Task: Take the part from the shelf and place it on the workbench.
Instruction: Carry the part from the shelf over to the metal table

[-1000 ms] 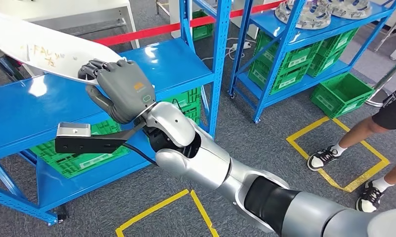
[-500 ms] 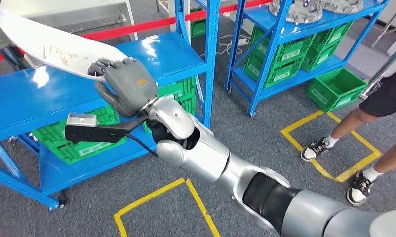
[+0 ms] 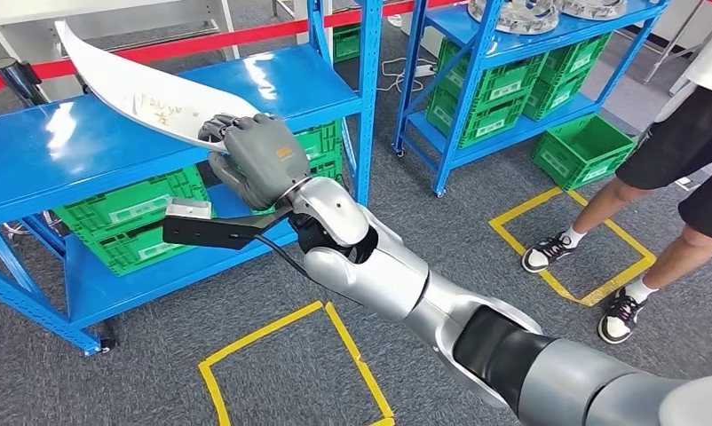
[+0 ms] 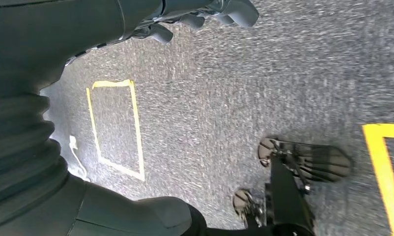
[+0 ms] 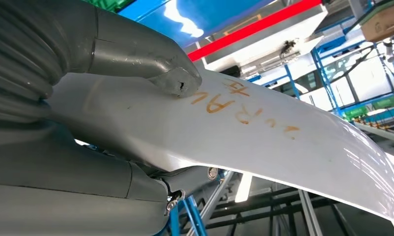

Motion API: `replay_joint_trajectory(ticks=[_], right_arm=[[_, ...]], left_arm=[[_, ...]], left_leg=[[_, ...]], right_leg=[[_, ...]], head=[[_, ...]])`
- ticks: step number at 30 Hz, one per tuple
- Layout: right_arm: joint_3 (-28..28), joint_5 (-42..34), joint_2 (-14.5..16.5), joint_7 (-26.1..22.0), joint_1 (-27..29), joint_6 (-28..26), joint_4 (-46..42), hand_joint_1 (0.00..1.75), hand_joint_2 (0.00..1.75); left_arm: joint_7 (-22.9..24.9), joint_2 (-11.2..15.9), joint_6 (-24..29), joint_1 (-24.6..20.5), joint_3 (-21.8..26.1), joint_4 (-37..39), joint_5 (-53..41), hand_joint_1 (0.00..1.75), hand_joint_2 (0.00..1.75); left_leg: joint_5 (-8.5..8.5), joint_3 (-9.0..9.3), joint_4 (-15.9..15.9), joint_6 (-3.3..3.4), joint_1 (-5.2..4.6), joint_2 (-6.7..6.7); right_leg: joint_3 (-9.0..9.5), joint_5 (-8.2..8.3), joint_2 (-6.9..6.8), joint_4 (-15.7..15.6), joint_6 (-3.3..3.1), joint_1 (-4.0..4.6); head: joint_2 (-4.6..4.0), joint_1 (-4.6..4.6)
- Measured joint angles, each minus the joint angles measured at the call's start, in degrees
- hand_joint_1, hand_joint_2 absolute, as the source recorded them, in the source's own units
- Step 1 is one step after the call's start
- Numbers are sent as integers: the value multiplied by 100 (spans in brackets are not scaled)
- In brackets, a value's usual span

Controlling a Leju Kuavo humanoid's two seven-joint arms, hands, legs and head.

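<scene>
The part [image 3: 148,89] is a long, curved white panel with orange writing on it. It hangs tilted above the top board of the blue shelf [image 3: 59,169]. My right hand [image 3: 259,160] grips its near end, at the shelf's front edge. In the right wrist view the thumb [image 5: 170,73] presses on the white part [image 5: 264,132] while the fingers clamp it from beneath. My left hand [image 4: 136,19] hangs over the grey floor, fingers apart from the thumb, holding nothing.
Green crates [image 3: 126,213] sit on the shelf's lower board. A second blue shelf [image 3: 512,80] carries more crates and metal parts. A person's legs and sneakers [image 3: 548,253] stand at the right by a yellow floor square [image 3: 570,244]. Another yellow square [image 3: 290,364] lies near me.
The camera has shifted, sliding the shelves left in the picture. My right hand with the part has moved right along the shelf front, and more of the panel is now in sight.
</scene>
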Motion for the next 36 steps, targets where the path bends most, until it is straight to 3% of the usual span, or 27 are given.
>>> replay_joint_trajectory(ticks=[2,3,5,6,8,10,11,12,13,14,15,17,18,20,21,22,23,25,26,27,28,29,30,31,33,34,36], right_arm=[[-4,-36,-33,0,-33,-20,24,175,175],[-6,-39,-35,-1,-46,-26,25,175,175],[-9,-40,-40,2,-56,-28,35,175,175],[-9,-40,-38,6,-61,-27,40,175,175],[-9,-39,-31,19,-68,-29,48,175,175],[-9,-38,-29,31,-58,-31,51,175,175],[-8,-38,-29,32,-48,-30,58,175,175],[-8,-38,-31,32,-38,-29,66,175,175],[-8,-38,-32,32,-31,-29,75,175,175],[-9,-38,-34,32,-27,-28,83,175,175],[-9,-38,-35,32,-27,-28,86,175,175],[-9,-38,-38,33,-34,-28,88,175,175],[-9,-37,-38,32,-36,-29,89,175,175],[-8,-36,-41,31,-30,-29,96,175,175],[-7,-36,-47,32,-27,-28,103,175,175],[-7,-35,-54,35,-24,-26,110,175,175],[-7,-35,-61,39,-23,-26,117,175,175],[-7,-33,-68,48,-16,-26,127,175,175],[-5,-31,-70,50,-9,-25,132,175,175],[-2,-24,-69,49,-1,-21,136,175,175],[2,-15,-63,45,4,-11,138,175,175],[6,-2,-50,34,0,6,141,175,175],[11,11,-23,19,-16,27,145,175,175],[20,21,21,4,-42,49,151,175,175],[43,38,104,-11,-95,69,166,175,175],[56,45,134,-12,-105,71,171,175,175],[74,59,154,-8,-85,75,168,175,175]], left_arm=[[-5,2,-9,-7,-17,0,-3,0,175],[-7,3,-10,-8,-19,0,-3,0,175],[-7,15,-11,0,-20,3,-3,0,175],[-6,20,-11,4,-20,5,-3,0,175],[-5,26,-12,4,-21,8,-4,0,175],[-2,23,-13,-8,-23,8,-9,0,175],[2,25,-13,-15,-24,8,-16,0,175],[6,28,-13,-19,-24,8,-22,0,175],[10,30,-13,-22,-24,8,-26,0,175],[12,32,-14,-27,-24,7,-30,0,175],[14,33,-14,-37,-25,6,-31,0,175],[14,32,-18,-64,-28,2,-32,0,175],[14,32,-20,-75,-31,0,-32,0,175],[19,29,-22,-79,-42,4,-32,0,175],[23,28,-26,-81,-48,7,-32,0,175],[26,30,-30,-82,-53,9,-32,0,175],[28,31,-33,-84,-55,10,-32,0,175],[28,37,-37,-85,-56,11,-32,0,175],[26,38,-36,-83,-56,12,-28,0,175],[16,37,-31,-77,-56,14,-11,0,175],[0,34,-20,-66,-56,15,18,0,175],[-20,30,-2,-51,-56,17,59,0,175],[-36,23,19,-35,-55,18,99,0,175],[-36,15,38,-22,-54,19,126,0,175],[15,-2,77,-10,-52,21,134,0,175],[52,-14,95,-7,-52,22,122,0,175],[91,-28,122,12,-52,26,85,0,175]], left_leg=[[203,-221,43,-56,-21,1],[259,-231,28,-92,-17,2],[347,-243,-18,-170,-5,-4],[277,-284,15,-205,-2,-13],[-184,-423,379,-267,14,-27],[-734,-568,1101,-330,42,-29],[-833,-584,1414,-357,56,-29],[-797,-537,1594,-377,67,-28],[-663,-400,1574,-387,76,-28],[-523,-163,1357,-392,85,-28],[-498,163,968,-389,89,-30],[-631,699,197,-328,69,-47],[-709,811,-15,-281,48,-55],[-641,751,-83,-166,30,-51],[-576,705,-89,-108,32,-38],[-497,644,-101,-56,41,-25],[-413,566,-109,-17,50,-11],[-257,373,-102,14,42,-5],[-181,269,-95,16,37,-4],[-108,164,-83,11,34,-4],[-40,63,-66,2,33,-4],[22,-34,-45,-12,33,-5],[80,-113,-20,-31,34,-4],[130,-177,5,-58,26,-4],[235,-227,10,-128,21,0],[290,-233,-10,-169,23,-2],[331,-262,-37,-241,42,-12]], right_leg=[[737,70,-1,-806,-117,70],[814,11,-1,-970,-148,88],[753,117,-7,-1048,-213,85],[705,195,-15,-1067,-253,72],[563,366,-29,-1102,-305,37],[387,521,-28,-1096,-314,28],[292,597,-29,-1087,-306,25],[193,672,-31,-1072,-293,20],[90,740,-33,-1054,-275,13],[-9,805,-34,-1033,-253,5],[-94,863,-34,-1008,-226,2],[-196,978,-42,-974,-159,-1],[-214,1037,-47,-980,-121,-3],[-232,1139,-47,-1019,-42,-18],[-273,1081,-38,-986,-5,-24],[-339,912,-28,-860,26,-29],[-433,644,-18,-615,51,-35],[-628,63,-11,134,85,-36],[-673,-84,-10,478,92,-35],[-642,-95,-10,683,92,-34],[-508,7,-10,685,84,-33],[-273,147,-9,490,68,-32],[53,219,-7,123,42,-30],[395,185,-4,-334,8,-18],[796,27,6,-939,-66,13],[830,-1,9,-1050,-103,30],[762,105,-7,-1073,-190,23]], head=[[0,7],[0,15],[0,30],[0,23],[0,14],[0,7],[0,5],[0,6],[0,7],[0,8],[0,8],[0,19],[0,17],[0,9],[0,2],[0,1],[0,-2],[0,-1],[0,-1],[0,-1],[0,-1],[0,0],[0,0],[0,2],[0,8],[0,15],[0,20]])
